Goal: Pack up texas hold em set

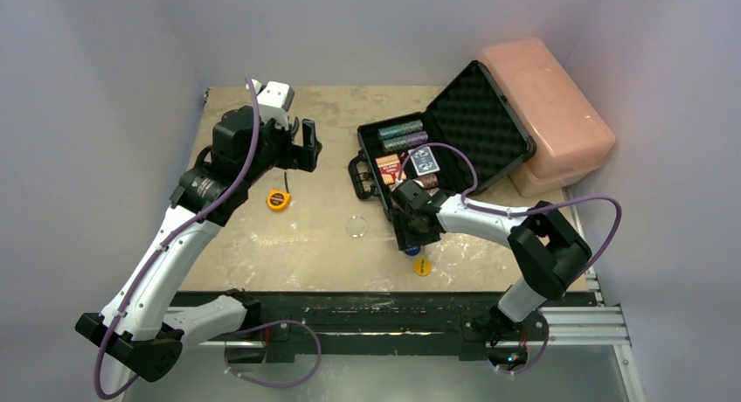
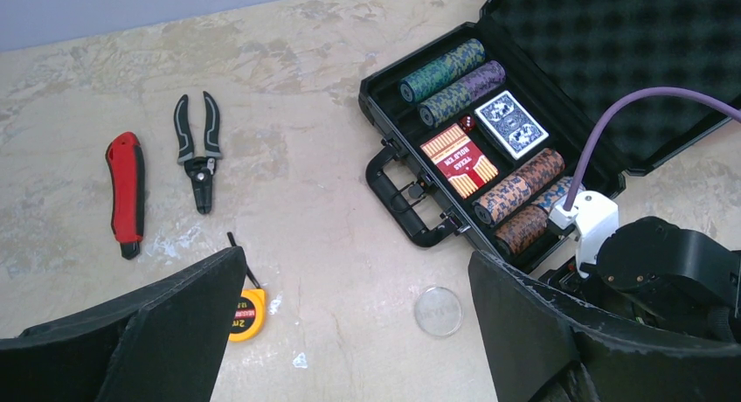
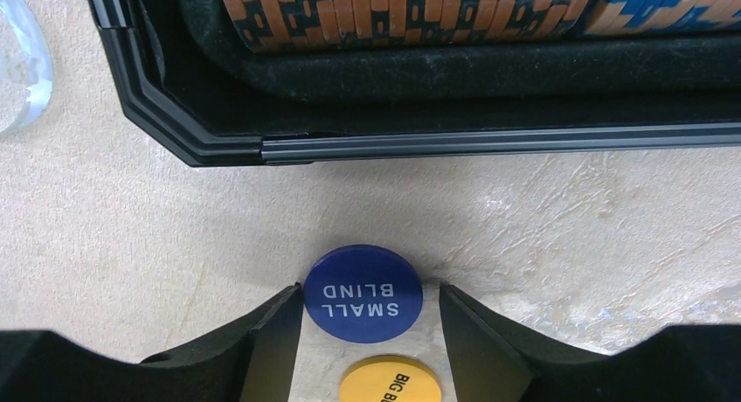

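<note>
Our right claw (image 3: 369,288) stands half open, holding nothing; the blue button (image 3: 363,295) lies between its fingers (image 3: 271,332), the case (image 3: 218,140) just ahead. We should keep the tips low and pinch its edge, sparing the yellow button (image 3: 391,380) behind.

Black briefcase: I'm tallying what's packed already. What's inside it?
Showing: green and purple chip rows, a blue deck, a red deck, a red die, orange and blue chip rows. The right arm covers part of one end.
</note>
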Controlling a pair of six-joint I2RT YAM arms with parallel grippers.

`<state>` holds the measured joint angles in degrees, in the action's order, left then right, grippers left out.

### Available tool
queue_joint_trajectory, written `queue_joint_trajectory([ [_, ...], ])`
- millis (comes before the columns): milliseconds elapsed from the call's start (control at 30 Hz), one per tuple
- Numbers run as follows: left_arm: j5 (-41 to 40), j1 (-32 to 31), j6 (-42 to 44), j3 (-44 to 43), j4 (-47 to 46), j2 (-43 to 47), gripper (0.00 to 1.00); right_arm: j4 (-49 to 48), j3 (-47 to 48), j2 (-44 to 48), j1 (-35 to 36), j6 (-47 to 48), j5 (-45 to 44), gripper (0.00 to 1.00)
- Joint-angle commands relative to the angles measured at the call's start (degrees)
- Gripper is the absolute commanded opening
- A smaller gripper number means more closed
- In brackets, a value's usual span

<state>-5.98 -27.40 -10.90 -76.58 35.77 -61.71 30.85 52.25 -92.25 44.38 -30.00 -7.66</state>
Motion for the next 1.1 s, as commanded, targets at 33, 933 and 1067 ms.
queue_joint_trajectory([
  [33,0.6,0.2,0.7,-0.8,-0.8,0.7,1.0,-0.4,-0.9,-0.2,0.9,-0.8,-1.3,0.61],
  [933,0.7,0.2,0.7,-0.9,-0.5,0.8,1.0,0.2,-1.2,-1.9,2.6,-1.1,-1.5,0.42],
  [1067,0.7,0.2,0.7,-1.0,-0.5,0.8,1.0,1.3,0.4,-0.3,2.6,-1.1,-1.7,0.42],
])
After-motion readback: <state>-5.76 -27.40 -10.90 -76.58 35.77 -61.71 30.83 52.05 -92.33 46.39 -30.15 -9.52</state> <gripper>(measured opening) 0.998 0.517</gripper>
